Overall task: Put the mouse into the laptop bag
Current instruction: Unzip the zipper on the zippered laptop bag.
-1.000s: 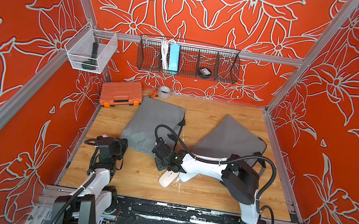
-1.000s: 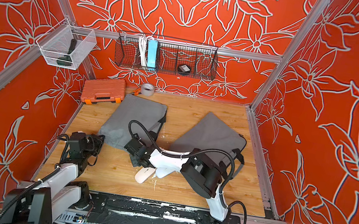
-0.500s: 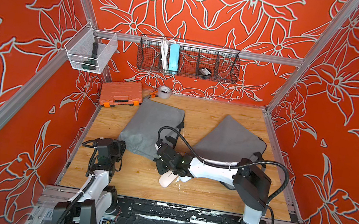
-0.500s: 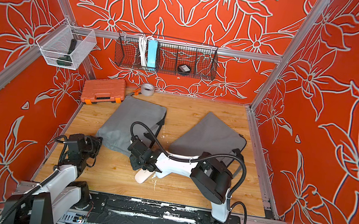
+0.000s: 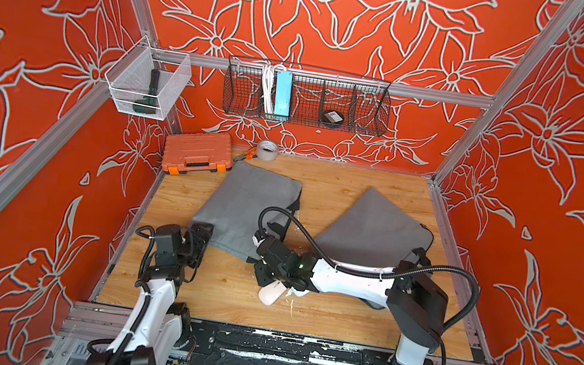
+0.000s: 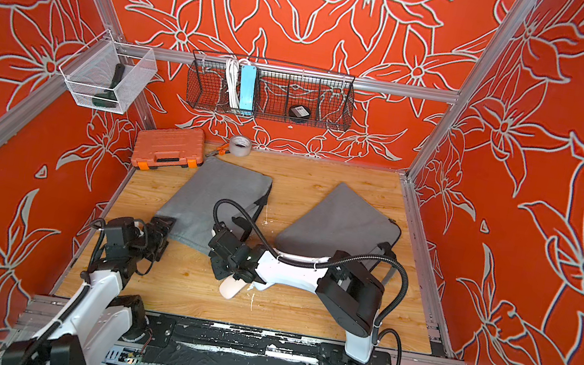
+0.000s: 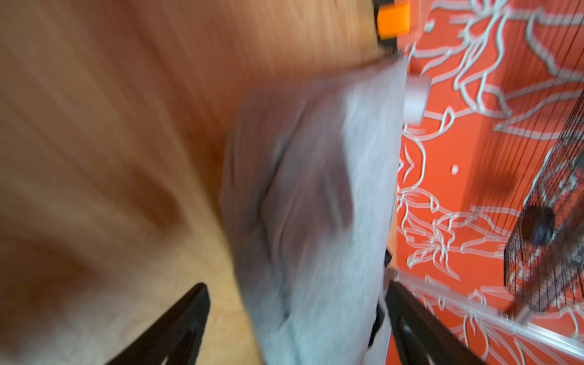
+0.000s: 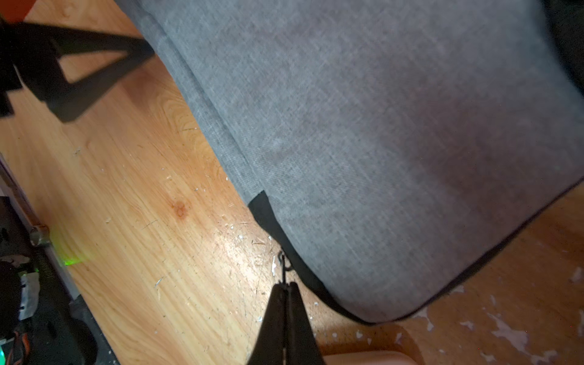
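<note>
1. Grey cloth first: in both top views the laptop bag (image 5: 246,208) lies flat on the wooden table (image 5: 342,183). Its near edge runs between the left gripper (image 6: 159,228) and the right gripper (image 5: 258,265). The white mouse (image 5: 270,294) sits on bare wood just in front of the bag, under the right wrist, so it is not in yet. Over the last second the right arm has only lifted its gripper a little at the bag's near corner.
2. From the left wrist, badly blurred, the left gripper's fingers (image 7: 202,303) stand wide apart with the bag's edge between them. They were together a moment ago, so I'd say it has just let go of the cloth.
3. From the right wrist, the right gripper's tips are pressed together on the thin zip pull (image 8: 283,265) at the bag's black-trimmed corner. The bag still needs opening, and with nothing holding it, it may slide when the zip is tugged.
</note>
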`<state>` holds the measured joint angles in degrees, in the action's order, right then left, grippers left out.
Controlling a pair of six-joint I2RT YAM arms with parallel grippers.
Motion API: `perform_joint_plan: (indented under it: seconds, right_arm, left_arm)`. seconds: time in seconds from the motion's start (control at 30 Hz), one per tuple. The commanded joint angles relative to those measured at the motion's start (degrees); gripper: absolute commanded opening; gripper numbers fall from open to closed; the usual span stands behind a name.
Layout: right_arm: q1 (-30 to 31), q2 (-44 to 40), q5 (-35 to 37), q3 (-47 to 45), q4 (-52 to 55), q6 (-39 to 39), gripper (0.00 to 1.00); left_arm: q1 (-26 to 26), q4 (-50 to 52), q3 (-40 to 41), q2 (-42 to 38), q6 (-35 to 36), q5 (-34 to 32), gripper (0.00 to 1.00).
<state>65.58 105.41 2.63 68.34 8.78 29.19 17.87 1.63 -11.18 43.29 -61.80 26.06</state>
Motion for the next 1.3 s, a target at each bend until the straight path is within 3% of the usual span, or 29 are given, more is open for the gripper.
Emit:
perform_joint_plan:
  seconds: [0.0,0.27,0.4,0.57,0.63,0.77,0.87,1.27]
  right_arm:
    - [-0.4,-2.2,2.0,-1.0,0.4,0.1,0.00]
    - [-0.6,-2.2,0.7,-2.4,-1.5,-0.6,0.00]
    - [-0.6,-1.9,0.4,-2.4,-1.7,-0.6,0.00]
    - [-0.6,-1.5,0.0,-2.5,-2.2,-0.3,0.00]
    - [-0.5,-1.4,-0.5,-2.5,-2.2,-0.5,0.00]
    - [-0.5,-0.9,0.0,-2.6,-2.1,-1.1,0.00]
    - [-0.4,0.8,-0.1,-1.1,-0.8,-2.2,0.00]
    - [2.0,7.0,-3.6,8.1,1.0,-4.9,0.00]
  left_arm:
    - [-1.4,5.8,4.0,-3.1,-2.7,8.3,0.92]
    - [-13.0,-3.6,7.9,-5.9,-11.9,6.5,0.96]
    - [-17.1,-9.8,8.0,-2.2,-14.0,3.6,0.91]
    - [-18.8,-16.0,6.9,4.8,-13.8,2.3,0.64]
    - [-19.0,-16.5,6.3,7.4,-13.2,1.8,0.37]
    - [-19.4,-17.2,4.7,10.0,-12.1,1.7,0.12]
    - [-19.7,-17.3,4.1,9.6,-12.3,1.6,0.00]
    - [-24.1,-18.9,4.5,9.3,-16.6,1.7,0.00]
